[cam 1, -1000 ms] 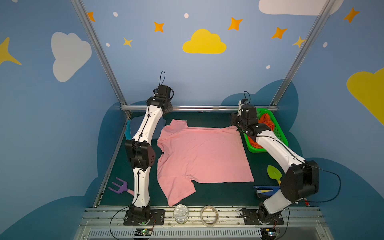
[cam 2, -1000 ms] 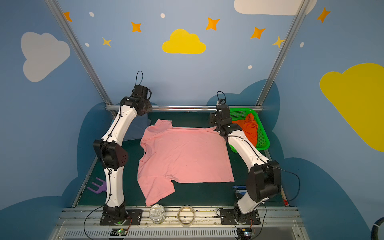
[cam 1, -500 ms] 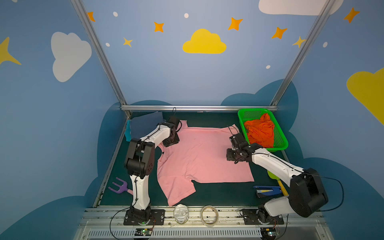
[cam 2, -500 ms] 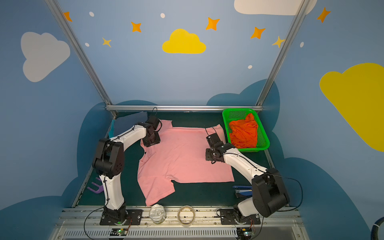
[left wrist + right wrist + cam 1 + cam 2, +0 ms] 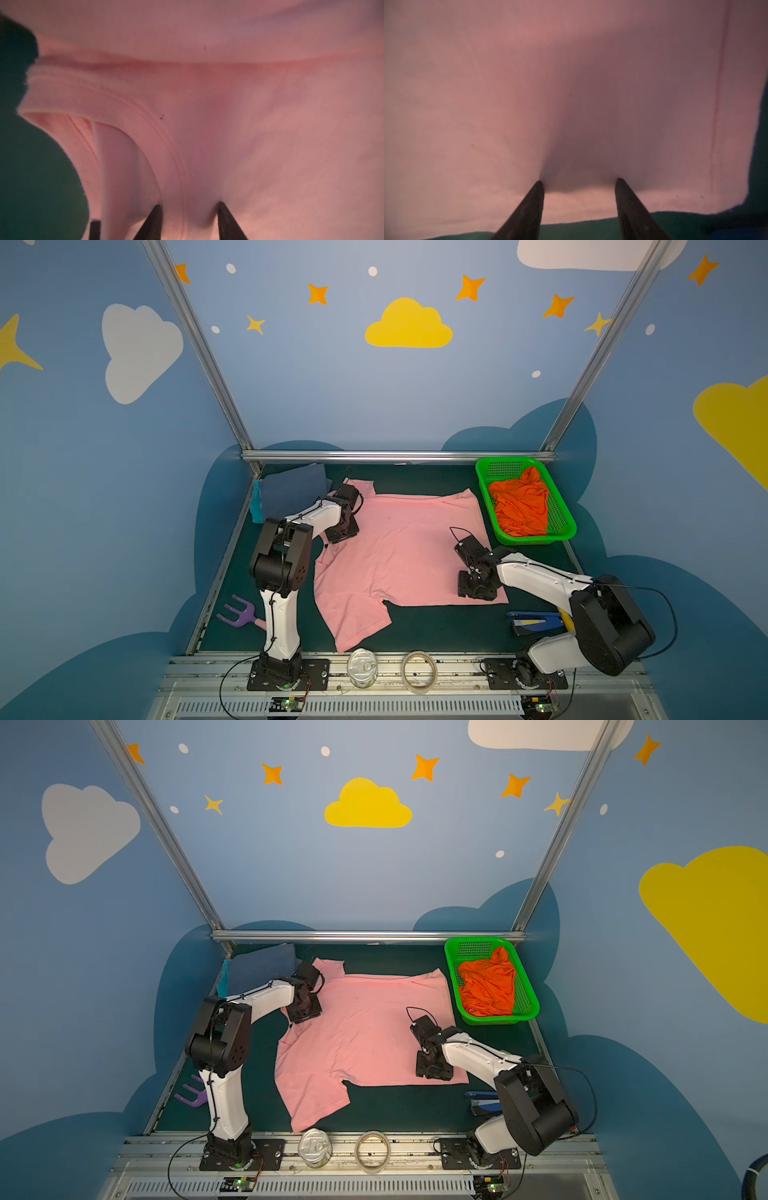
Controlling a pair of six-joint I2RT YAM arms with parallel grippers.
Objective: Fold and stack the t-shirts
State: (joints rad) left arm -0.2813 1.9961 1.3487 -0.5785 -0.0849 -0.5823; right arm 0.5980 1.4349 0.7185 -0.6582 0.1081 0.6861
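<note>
A dark green table mat (image 5: 415,630) carries the pink t-shirt (image 5: 407,547), which lies spread flat in the middle, one sleeve reaching toward the near rail. Right of the pink t-shirt, at its far corner, a green basket (image 5: 536,538) holds the crumpled orange t-shirt (image 5: 519,506). Off the pink t-shirt's far left corner lies the folded slate blue t-shirt (image 5: 291,491), with the teal t-shirt (image 5: 257,502) showing at its left edge.

The left gripper (image 5: 340,533) is down on the pink t-shirt's collar. In the left wrist view its fingertips (image 5: 154,216) stand apart, pressed into the cloth either side of the neckband. The right gripper (image 5: 476,587) is down on the pink t-shirt's near right corner. Its fingertips (image 5: 625,197) are spread, denting the cloth just inside the hem.

Just beyond that corner lies a blue stapler (image 5: 534,620).
</note>
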